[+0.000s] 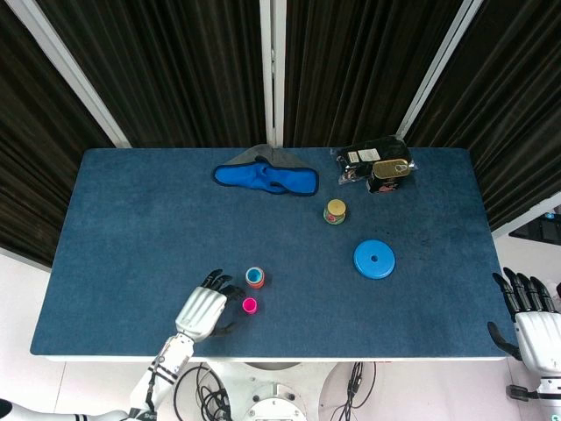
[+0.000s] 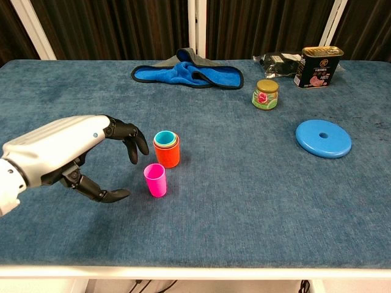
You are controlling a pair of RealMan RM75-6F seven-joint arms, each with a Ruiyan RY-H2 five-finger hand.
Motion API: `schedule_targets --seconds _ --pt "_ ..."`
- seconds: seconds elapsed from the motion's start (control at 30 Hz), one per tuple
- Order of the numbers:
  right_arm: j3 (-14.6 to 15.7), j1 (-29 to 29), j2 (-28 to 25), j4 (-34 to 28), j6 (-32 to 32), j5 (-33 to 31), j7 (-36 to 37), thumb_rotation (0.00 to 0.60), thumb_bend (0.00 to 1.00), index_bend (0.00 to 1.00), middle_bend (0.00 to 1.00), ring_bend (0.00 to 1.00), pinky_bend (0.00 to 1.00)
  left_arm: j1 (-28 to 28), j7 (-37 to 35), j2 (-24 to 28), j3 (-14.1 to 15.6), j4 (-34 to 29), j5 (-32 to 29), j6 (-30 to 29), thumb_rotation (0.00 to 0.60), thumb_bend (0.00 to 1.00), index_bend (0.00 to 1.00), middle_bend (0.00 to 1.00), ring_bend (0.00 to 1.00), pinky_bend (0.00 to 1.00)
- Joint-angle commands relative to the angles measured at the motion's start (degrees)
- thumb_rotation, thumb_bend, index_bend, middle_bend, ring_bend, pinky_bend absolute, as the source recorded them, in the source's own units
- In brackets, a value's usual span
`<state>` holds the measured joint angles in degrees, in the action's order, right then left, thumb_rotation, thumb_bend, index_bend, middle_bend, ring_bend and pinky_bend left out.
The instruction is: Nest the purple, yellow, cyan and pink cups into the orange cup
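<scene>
Blue bench [image 2: 256,207]: we see the orange cup [image 2: 167,154] with cyan cup [image 2: 164,138] nested inside, pink cup [image 2: 155,180] empty beside it, left hand [image 2: 67,155] spread wide, holding nothing.

right hand [image 1: 532,324] cropped at frame edge, can [image 2: 317,66] label unreadable

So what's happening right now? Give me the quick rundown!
Left hand open beside pink cup, not touching. Right hand open, off the table edge. Orange cup holds cyan one, pink still out. Nothing in the way.
</scene>
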<state>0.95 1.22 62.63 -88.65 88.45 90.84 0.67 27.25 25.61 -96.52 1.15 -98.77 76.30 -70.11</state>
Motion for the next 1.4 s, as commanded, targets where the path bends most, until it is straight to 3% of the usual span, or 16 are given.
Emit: schedule_targets --seconds 0.03,1.1,1.4 --pt "0.0 0.1 -0.1 -0.1 0.2 0.0 0.0 0.600 0.30 0.00 0.00 0.00 0.00 0.1 0.0 -1.2 -0.5 2.0 0.0 0.7 0.600 0.21 0.35 0.37 0.15 0.11" --pt "-0.8 0.1 -0.3 1.9 -0.9 -1.8 3.3 0.600 0.30 0.00 0.00 0.00 0.00 2.2 -1.4 -6.4 -4.1 8.5 -2.9 6.3 0.600 0.22 0.41 0.42 0.15 0.11" --pt "-0.9 0.2 -0.2 2.3 -1.0 -1.9 3.6 0.600 0.30 0.00 0.00 0.00 0.00 2.2 -1.5 -6.8 -4.6 9.3 -3.4 6.1 0.600 0.24 0.44 0.48 0.19 0.12"
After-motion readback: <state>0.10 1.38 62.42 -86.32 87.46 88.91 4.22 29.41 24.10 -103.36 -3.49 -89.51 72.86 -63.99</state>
